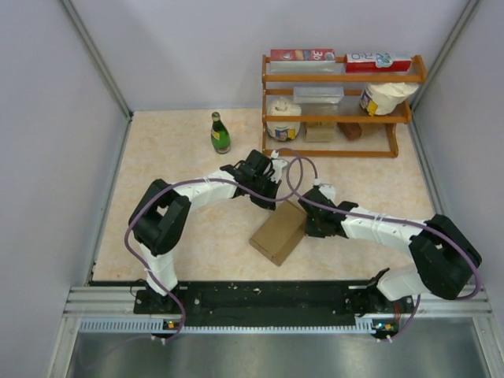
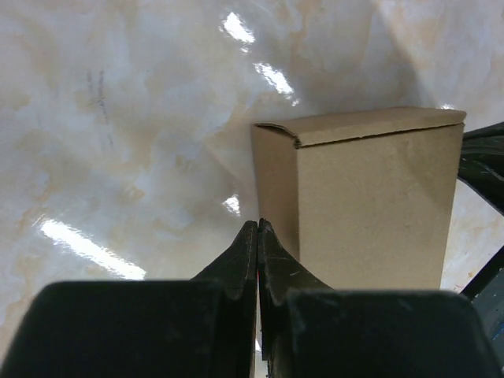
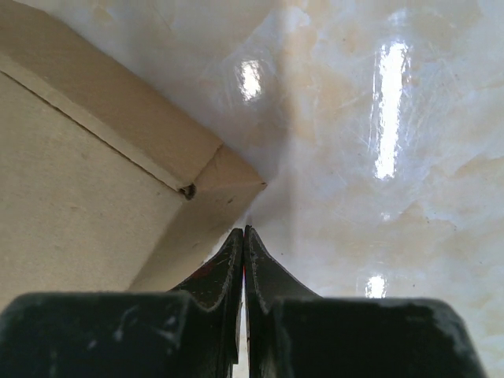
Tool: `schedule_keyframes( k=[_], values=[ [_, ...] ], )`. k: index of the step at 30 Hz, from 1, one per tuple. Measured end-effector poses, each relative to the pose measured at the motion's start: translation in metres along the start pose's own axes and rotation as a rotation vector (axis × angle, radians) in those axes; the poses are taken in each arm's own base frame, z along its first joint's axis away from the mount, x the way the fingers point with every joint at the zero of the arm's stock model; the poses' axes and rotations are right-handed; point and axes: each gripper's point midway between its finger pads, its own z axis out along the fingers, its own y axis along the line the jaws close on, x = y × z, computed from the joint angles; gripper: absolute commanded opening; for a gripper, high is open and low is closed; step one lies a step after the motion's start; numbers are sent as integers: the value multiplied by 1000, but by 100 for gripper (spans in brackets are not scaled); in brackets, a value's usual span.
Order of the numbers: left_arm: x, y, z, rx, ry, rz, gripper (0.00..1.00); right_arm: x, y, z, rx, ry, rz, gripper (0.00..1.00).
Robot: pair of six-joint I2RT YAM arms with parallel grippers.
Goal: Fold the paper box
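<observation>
closed right gripper (image 3: 243, 234) empty, tips beside corner of paper box (image 3: 71, 205), glossy table (image 3: 378, 118)

Paper box (image 1: 279, 233): plain brown cardboard, folded into closed slim rectangular box, lying angled on table centre.

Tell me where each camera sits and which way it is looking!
Top view: up high behind the arms, looking down at the table, the paper box and the shelf; both whole arms show.
Left wrist: on the left arm, looking along its shut left end effector at the box's end.
Right wrist: on the right arm, looking past its shut right end effector at a box corner.
Both wrist views share the paper box and the shiny table.
</observation>
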Motion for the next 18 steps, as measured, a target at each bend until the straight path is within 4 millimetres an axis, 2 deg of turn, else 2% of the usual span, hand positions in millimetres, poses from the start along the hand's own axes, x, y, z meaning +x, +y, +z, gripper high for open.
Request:
schedule_keyframes(
  k=[5,12,18],
  values=[
    [6,-12,4,23,11,21,0,-5,8,0,-18,-3,-14,0],
    [22,-13,9,25,42,7,0,-3,10,2,-36,12,-49,0],
    [27,-18,12,30,48,15,0,-1,15,3,-68,30,-75,0]
  ],
)
